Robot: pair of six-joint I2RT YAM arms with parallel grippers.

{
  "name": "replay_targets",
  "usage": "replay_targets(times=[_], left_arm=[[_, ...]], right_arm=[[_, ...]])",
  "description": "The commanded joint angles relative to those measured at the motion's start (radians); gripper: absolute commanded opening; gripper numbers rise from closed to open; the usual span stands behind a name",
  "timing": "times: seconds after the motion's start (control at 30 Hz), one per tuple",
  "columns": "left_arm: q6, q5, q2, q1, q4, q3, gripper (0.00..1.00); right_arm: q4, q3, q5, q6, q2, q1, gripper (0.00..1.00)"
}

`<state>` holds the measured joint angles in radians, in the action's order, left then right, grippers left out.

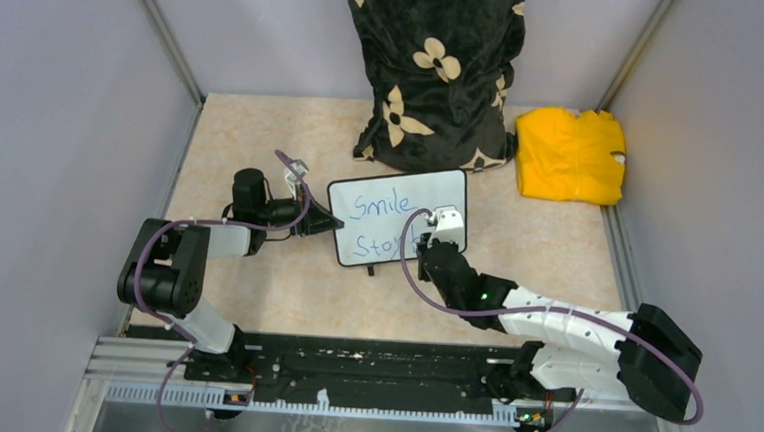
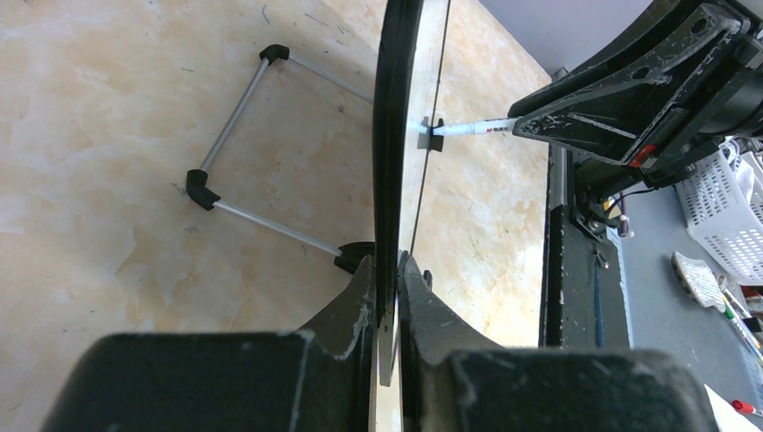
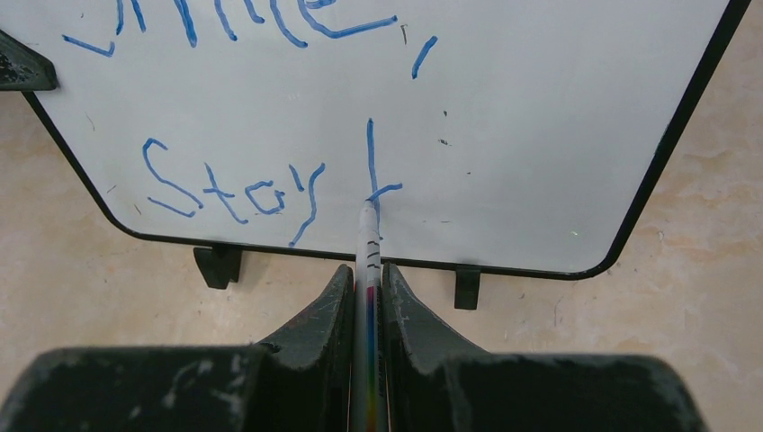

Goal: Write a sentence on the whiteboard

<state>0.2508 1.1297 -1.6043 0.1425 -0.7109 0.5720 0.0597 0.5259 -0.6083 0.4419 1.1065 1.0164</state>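
Observation:
The whiteboard (image 1: 398, 217) stands on the beige table, its face toward the arms. Blue writing (image 3: 238, 189) reads "Smile," above "Stay" and part of a "k". My left gripper (image 1: 329, 223) is shut on the board's left edge (image 2: 389, 135), seen edge-on in the left wrist view. My right gripper (image 3: 367, 274) is shut on a white marker (image 3: 367, 247) whose tip touches the board at the "k". The marker also shows in the left wrist view (image 2: 472, 128). In the top view my right gripper (image 1: 439, 242) covers the end of the lower line.
A black floral cloth bag (image 1: 437, 69) stands right behind the board. A yellow folded cloth (image 1: 570, 154) lies at the back right. The board's wire stand (image 2: 236, 153) rests on the table behind it. Grey walls enclose three sides.

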Motion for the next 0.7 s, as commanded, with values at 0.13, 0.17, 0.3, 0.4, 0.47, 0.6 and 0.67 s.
replay_targets(times=[0.13, 0.17, 0.3, 0.4, 0.47, 0.6, 0.67], left_arm=[[-0.048, -0.049, -0.007, 0.012, 0.039, 0.001, 0.00], [-0.048, -0.049, -0.007, 0.012, 0.039, 0.001, 0.00], [-0.048, -0.048, -0.008, 0.012, 0.041, 0.003, 0.00], [-0.050, -0.049, -0.007, 0.012, 0.041, 0.001, 0.00], [-0.050, -0.049, -0.008, 0.012, 0.042, 0.002, 0.00], [-0.052, -0.049, -0.009, 0.012, 0.044, 0.002, 0.00], [-0.052, -0.049, -0.008, 0.013, 0.044, 0.003, 0.00]], right_arm=[[-0.028, 0.020, -0.063, 0.021, -0.025, -0.010, 0.00], [-0.036, 0.017, -0.069, 0.023, -0.030, -0.010, 0.00], [-0.055, 0.004, -0.084, 0.031, -0.047, -0.010, 0.00], [-0.058, 0.000, -0.085, 0.034, -0.054, -0.010, 0.00], [-0.058, 0.002, -0.080, 0.034, -0.061, -0.010, 0.00], [-0.058, 0.012, -0.047, 0.024, -0.100, -0.010, 0.00], [-0.058, 0.011, -0.029, 0.007, -0.137, -0.010, 0.00]])
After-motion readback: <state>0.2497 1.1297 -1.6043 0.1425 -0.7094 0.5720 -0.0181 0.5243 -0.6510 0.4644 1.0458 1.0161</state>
